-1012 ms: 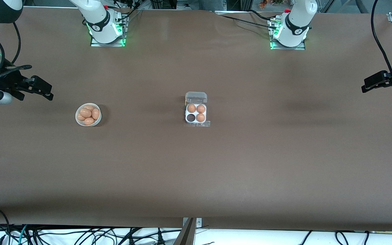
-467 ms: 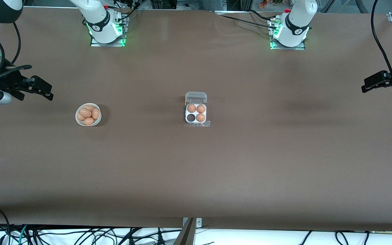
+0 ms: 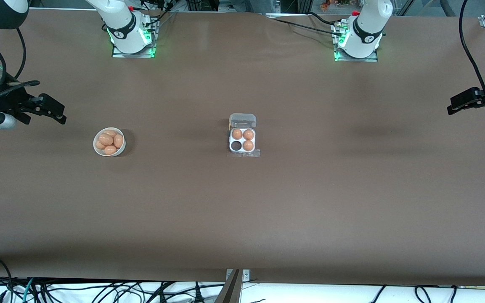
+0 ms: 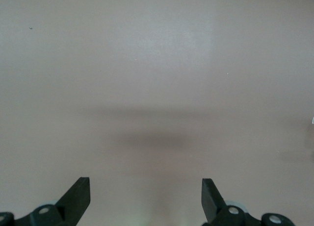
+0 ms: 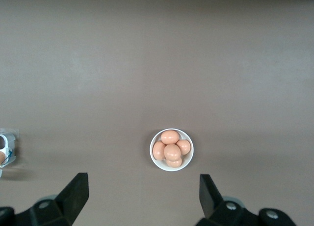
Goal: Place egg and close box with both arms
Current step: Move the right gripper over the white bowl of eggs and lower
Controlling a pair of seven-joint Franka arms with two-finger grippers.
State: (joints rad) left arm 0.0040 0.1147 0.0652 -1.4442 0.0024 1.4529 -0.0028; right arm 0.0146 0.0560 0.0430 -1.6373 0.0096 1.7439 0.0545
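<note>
The box (image 3: pixel 242 142) sits mid-table, a white four-cell tray with its clear lid (image 3: pixel 242 120) open flat toward the robots' bases. Three brown eggs fill cells; the cell nearest the front camera toward the right arm's end is empty. A round white bowl (image 3: pixel 109 142) with several brown eggs stands toward the right arm's end; it also shows in the right wrist view (image 5: pixel 171 150). My right gripper (image 3: pixel 55 112) is open, up in the air over bare table beside the bowl (image 5: pixel 143 189). My left gripper (image 3: pixel 457 105) is open over bare table at the left arm's end (image 4: pixel 146 191).
The brown table (image 3: pixel 242 210) stretches wide around the box and bowl. The arm bases (image 3: pixel 131 38) (image 3: pixel 358 40) stand at the edge farthest from the front camera. Cables (image 3: pixel 99 290) hang below the nearest edge. The box's edge shows in the right wrist view (image 5: pixel 5 152).
</note>
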